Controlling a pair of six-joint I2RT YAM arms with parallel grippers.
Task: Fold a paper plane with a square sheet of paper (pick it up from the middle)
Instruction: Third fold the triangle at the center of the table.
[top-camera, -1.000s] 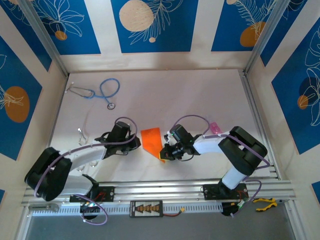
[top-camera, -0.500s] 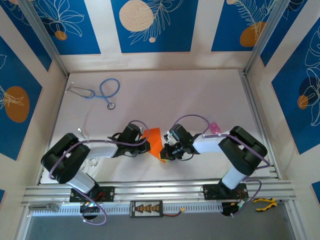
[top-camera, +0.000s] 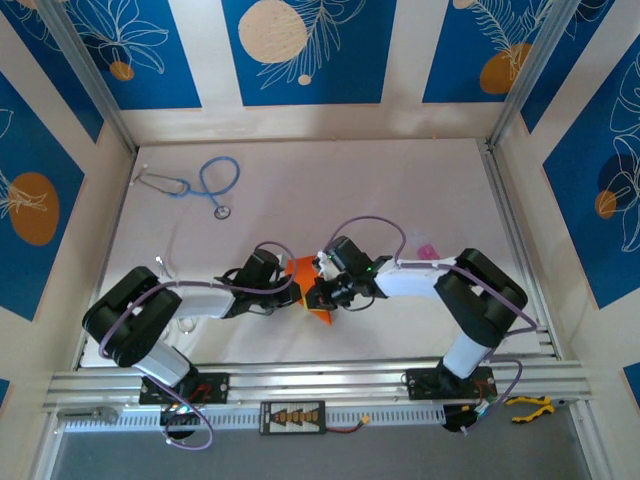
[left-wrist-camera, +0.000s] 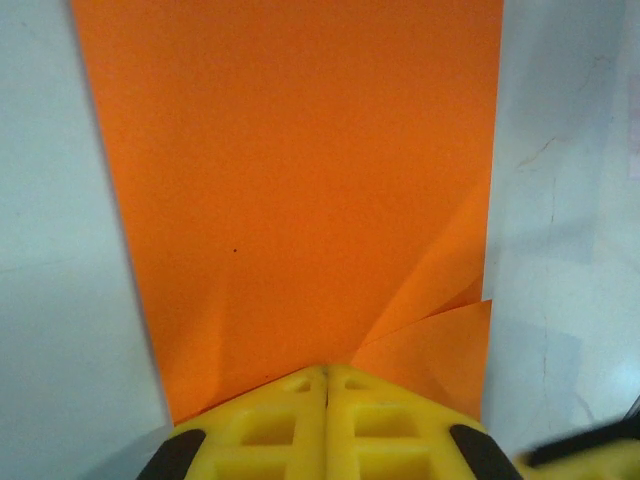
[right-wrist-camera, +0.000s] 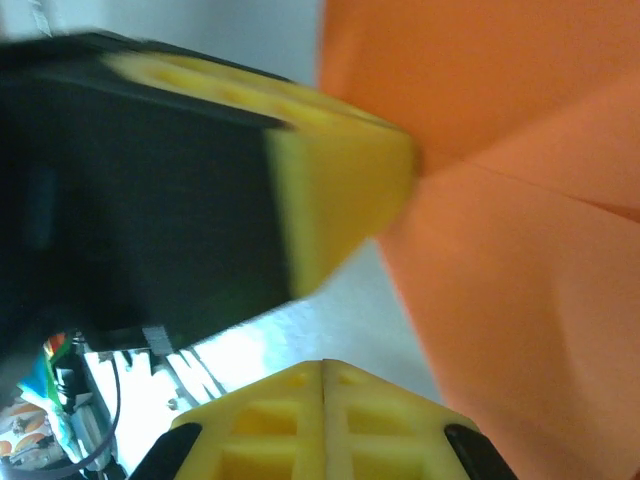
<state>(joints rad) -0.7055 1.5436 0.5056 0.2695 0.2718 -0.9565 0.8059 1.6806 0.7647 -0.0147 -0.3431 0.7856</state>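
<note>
Status, from the 6 o'clock edge outward: both arms reached toward the middle of the worktop (top-camera: 330, 190) and met over the orange sheet (top-camera: 304, 267). The sheet lay just to the 6 o'clock side of worktop centre.

Left gripper (top-camera: 292, 291) sat at the sheet's 9 o'clock side, jaws together, tip down on the paper. It looked like a press, not a pinch, but I couldn't tell for sure. Right gripper (top-camera: 318, 296) sat at the 3 o'clock side, jaws also together with nothing between them, tip just beside the left one.

Progress, my read: early. Left wrist view showed a long orange panel with one corner turned over at 4 o'clock and creases running to the left tip. No pointed nose, no wings, no dart shape yet, so most folds were left to do.

Farther out were the pink thing (top-camera: 427, 251) at 3 o'clock and the stethoscope (top-camera: 221, 211) at 10 o'clock. Both were well apart from the sheet and not involved.
</note>
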